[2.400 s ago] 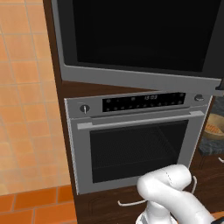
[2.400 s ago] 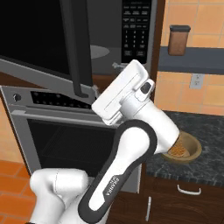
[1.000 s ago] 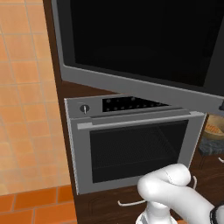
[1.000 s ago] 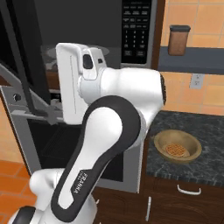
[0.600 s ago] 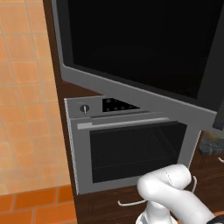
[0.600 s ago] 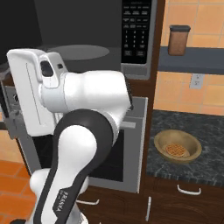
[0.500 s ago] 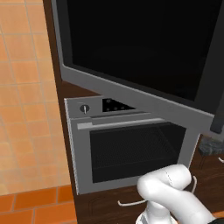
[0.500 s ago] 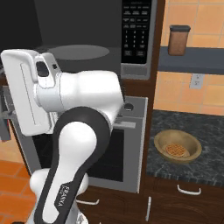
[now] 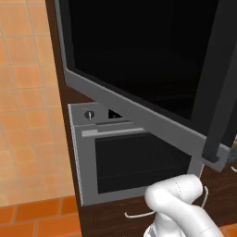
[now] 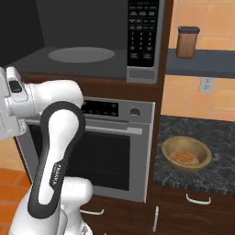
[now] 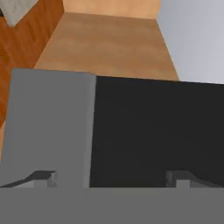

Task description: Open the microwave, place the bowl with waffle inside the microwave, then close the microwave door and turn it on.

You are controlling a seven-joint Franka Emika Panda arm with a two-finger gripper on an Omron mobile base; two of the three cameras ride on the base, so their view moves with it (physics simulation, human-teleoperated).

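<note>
The door (image 9: 139, 69), black glass in a grey steel frame, swings wide at 9 o'clock, its dark curved handle (image 9: 222, 88) standing clear. The end effector (image 11: 111, 178) faces the door's grey edge, fingertips (image 11: 43, 178) apart, gripping nothing. The microwave (image 10: 92, 41) gapes at 12 o'clock, pale turntable (image 10: 81, 54) bare; button-panel writing is unreadable. The oven (image 10: 114, 147) sits below. At 3 o'clock the round tan bowl (image 10: 186, 153) with waffle (image 10: 184, 157) rests on the speckled surface (image 10: 215, 174).
</note>
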